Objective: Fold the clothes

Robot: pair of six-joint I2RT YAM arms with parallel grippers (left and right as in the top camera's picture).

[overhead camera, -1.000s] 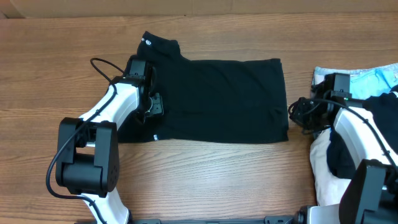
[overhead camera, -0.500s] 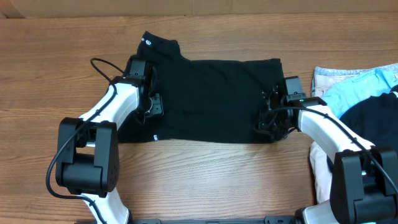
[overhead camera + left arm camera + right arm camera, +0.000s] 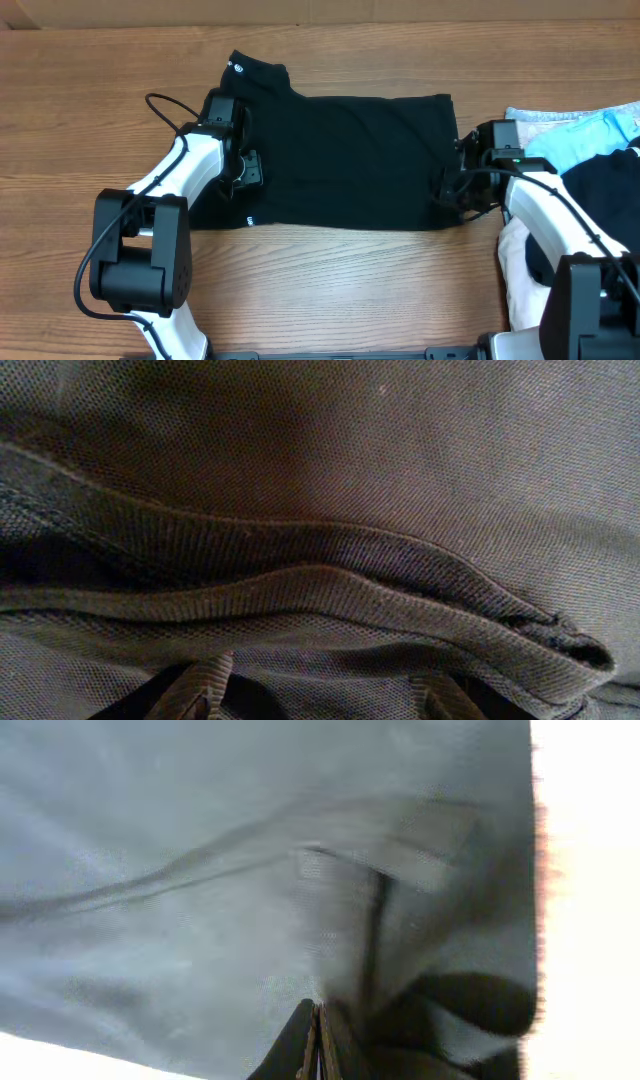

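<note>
**Right gripper (image 3: 450,190) drawn back, no fold begun**

The black T-shirt (image 3: 350,160) is laid flat mid-frame. The right gripper, fingers together, is withdrawn from over the cloth to its right edge. The left gripper (image 3: 246,170), fingers apart, is pressed at the left edge.

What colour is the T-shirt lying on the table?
The T-shirt is plain black, seen best in the overhead view.
</note>
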